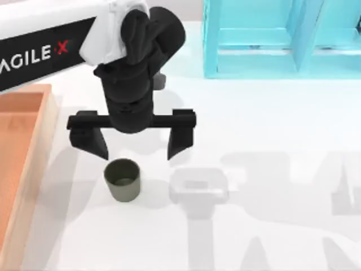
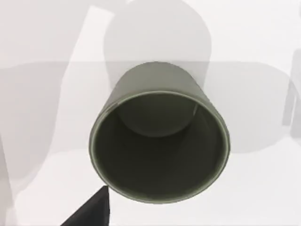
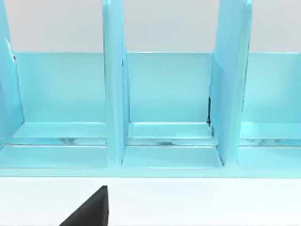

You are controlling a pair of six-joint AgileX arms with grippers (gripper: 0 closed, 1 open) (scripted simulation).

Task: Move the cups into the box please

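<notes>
Left gripper (image 1: 138,152), fingers spread wide and grasping nothing, hangs over the white table (image 1: 282,141) just beyond one upright cup (image 1: 122,179). The box (image 1: 28,169) lies at the table's left edge. The right gripper's state cannot be told; its wrist faces a cyan frame (image 3: 164,103).

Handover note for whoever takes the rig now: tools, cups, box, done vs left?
Left tool: open, hanging over the table just behind the cup, holding nothing. Left wrist view looks straight down into that cup.
Right tool: one fingertip shows in its wrist view, facing the cyan frame.
Cup: upright on the white table, outside the box at the left edge.
Done: nothing in the visible part of the box.
Left: grasp this cup, carry it left into the box; I see one cup.
</notes>
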